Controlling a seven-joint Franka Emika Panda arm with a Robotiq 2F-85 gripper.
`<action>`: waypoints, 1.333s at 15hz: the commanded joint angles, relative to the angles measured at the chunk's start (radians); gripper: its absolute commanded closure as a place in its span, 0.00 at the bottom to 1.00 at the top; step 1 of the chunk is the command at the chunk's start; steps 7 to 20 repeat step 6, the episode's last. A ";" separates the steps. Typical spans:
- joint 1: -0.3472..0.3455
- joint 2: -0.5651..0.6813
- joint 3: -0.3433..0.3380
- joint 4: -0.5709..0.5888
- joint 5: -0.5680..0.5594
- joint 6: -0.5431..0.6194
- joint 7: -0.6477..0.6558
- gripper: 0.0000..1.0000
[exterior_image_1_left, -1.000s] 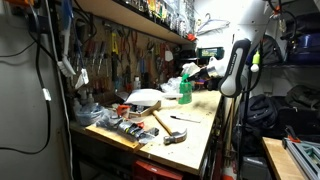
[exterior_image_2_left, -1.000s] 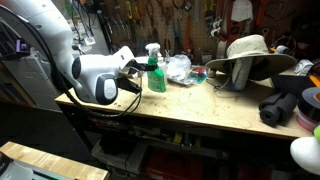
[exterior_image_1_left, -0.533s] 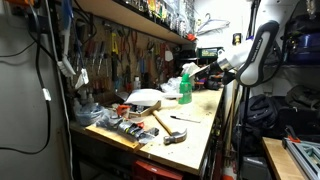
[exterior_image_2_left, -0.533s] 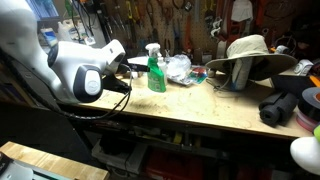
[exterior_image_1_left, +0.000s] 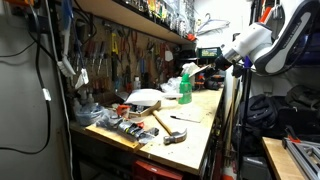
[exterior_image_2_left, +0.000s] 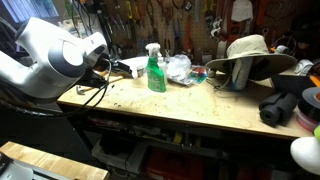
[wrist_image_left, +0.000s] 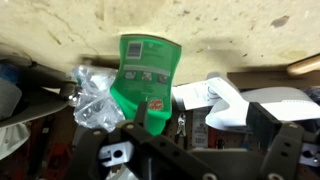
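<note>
Compared with the earlier frames, the arm (exterior_image_2_left: 50, 65) has drawn back from the green spray bottle (exterior_image_2_left: 155, 72). In an exterior view its thick white links have moved toward the left edge of the frame, and in the opposite exterior view they have climbed into the upper right corner. The bottle has not moved and stands upright near the back edge of the desk (exterior_image_2_left: 200, 108).

The arm now reaches in from off the desk, its forearm roughly level. The hand (exterior_image_2_left: 118, 68) points at the bottle but is well apart from it, hanging just over the desk's end. In the wrist view the dark fingers (wrist_image_left: 275, 140) sit at the bottom of the frame, spread wide with nothing between them. The bottle's green body fills the middle of that view, beyond the fingertips.

A piece of crumpled clear plastic (exterior_image_2_left: 178, 66) lies just beside the bottle, and a white object (exterior_image_2_left: 134, 68) lies on the desk between the hand and the bottle. Farther along the desk, right of centre in the frame, rests a wide-brimmed hat (exterior_image_2_left: 250, 52), with a black bundle (exterior_image_2_left: 285, 105) near the right edge. A hammer (exterior_image_1_left: 165, 122) lies toward the front of the desk in an exterior view, and hand tools (exterior_image_1_left: 110, 45) hang on the wall behind.
</note>
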 joint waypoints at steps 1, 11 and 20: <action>0.016 0.031 -0.025 0.044 -0.276 -0.068 0.255 0.00; 0.003 0.048 -0.016 0.052 -0.316 -0.046 0.271 0.00; 0.003 0.048 -0.016 0.052 -0.316 -0.046 0.271 0.00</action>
